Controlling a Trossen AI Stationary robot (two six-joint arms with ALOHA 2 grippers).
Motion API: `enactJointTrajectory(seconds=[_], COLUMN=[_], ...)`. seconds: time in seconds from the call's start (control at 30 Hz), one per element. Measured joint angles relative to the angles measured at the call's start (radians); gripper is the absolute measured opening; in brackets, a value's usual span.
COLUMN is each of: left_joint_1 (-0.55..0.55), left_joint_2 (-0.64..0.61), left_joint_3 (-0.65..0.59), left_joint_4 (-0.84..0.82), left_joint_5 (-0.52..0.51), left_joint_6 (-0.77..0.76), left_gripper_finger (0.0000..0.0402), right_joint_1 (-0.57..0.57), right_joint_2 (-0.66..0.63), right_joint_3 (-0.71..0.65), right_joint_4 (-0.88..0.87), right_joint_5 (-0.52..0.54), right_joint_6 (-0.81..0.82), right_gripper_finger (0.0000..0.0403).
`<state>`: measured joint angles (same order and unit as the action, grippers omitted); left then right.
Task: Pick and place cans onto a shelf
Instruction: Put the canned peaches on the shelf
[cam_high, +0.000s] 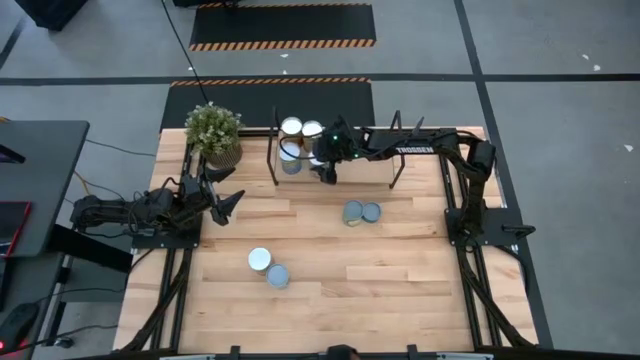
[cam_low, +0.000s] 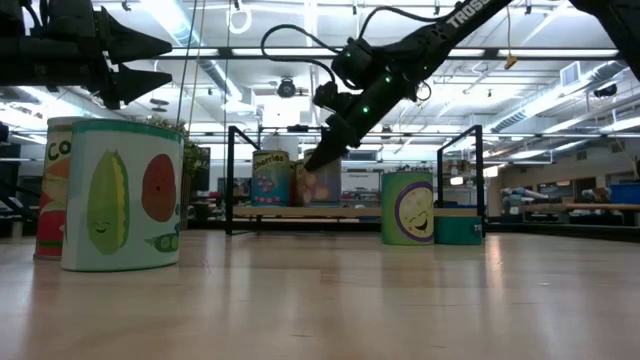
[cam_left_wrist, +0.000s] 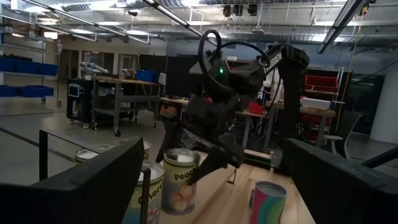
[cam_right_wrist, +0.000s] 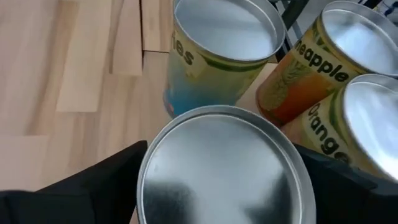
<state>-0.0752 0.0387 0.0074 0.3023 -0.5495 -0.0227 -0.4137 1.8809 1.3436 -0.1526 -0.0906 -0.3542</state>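
Observation:
My right gripper (cam_high: 325, 172) reaches over the light wood shelf (cam_high: 365, 172) at the table's far side and is shut on a peach-labelled can (cam_left_wrist: 180, 180), upright at the height of the shelf board (cam_low: 290, 212). Three more cans (cam_high: 291, 128) (cam_high: 313, 130) (cam_high: 290, 155) stand on the shelf beside it. In the right wrist view they show as a blue-labelled can (cam_right_wrist: 224, 43), a pineapple can (cam_right_wrist: 348, 37) and an orange can (cam_right_wrist: 367, 118). My left gripper (cam_high: 232, 203) is open and empty above the table's left side. My right gripper pinches the can's side wall just below its silver top (cam_right_wrist: 224, 168), one finger (cam_right_wrist: 93, 186) on each side. The fingers slant down from above and from the table's right. The can is upright; whether its bottom rests on the shelf board I cannot tell.
Two cans (cam_high: 352, 212) (cam_high: 371, 212) stand mid-table in front of the shelf, and two more (cam_high: 259, 260) (cam_high: 278, 275) stand nearer the front; these fill the low view's left (cam_low: 120, 195). A potted plant (cam_high: 213, 130) stands at the far left corner. Black shelf frames (cam_high: 273, 150) (cam_high: 397, 150) flank the board.

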Motion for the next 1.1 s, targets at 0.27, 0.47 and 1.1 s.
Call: enactJointTrajectory(seconds=[0.27, 0.47, 1.1], left_joint_1=[0.0, 0.0, 0.0], left_joint_2=[0.0, 0.0, 0.0], left_joint_3=[0.0, 0.0, 0.0], left_joint_4=[0.0, -0.006, -0.004], left_joint_5=[0.0, 0.0, 0.0], left_joint_6=[0.005, 0.003, -0.007], left_gripper_finger=[0.0392, 0.0392, 0.0392], right_joint_1=[0.014, 0.044, 0.049], right_joint_2=[-0.001, -0.001, -0.001], right_joint_3=[0.102, 0.239, 0.181], right_joint_4=[-0.054, -0.351, -0.517], right_joint_5=[0.021, 0.1, 0.344], right_joint_6=[-0.012, -0.023, 0.007], right_gripper_finger=[0.0369, 0.0369, 0.0368])
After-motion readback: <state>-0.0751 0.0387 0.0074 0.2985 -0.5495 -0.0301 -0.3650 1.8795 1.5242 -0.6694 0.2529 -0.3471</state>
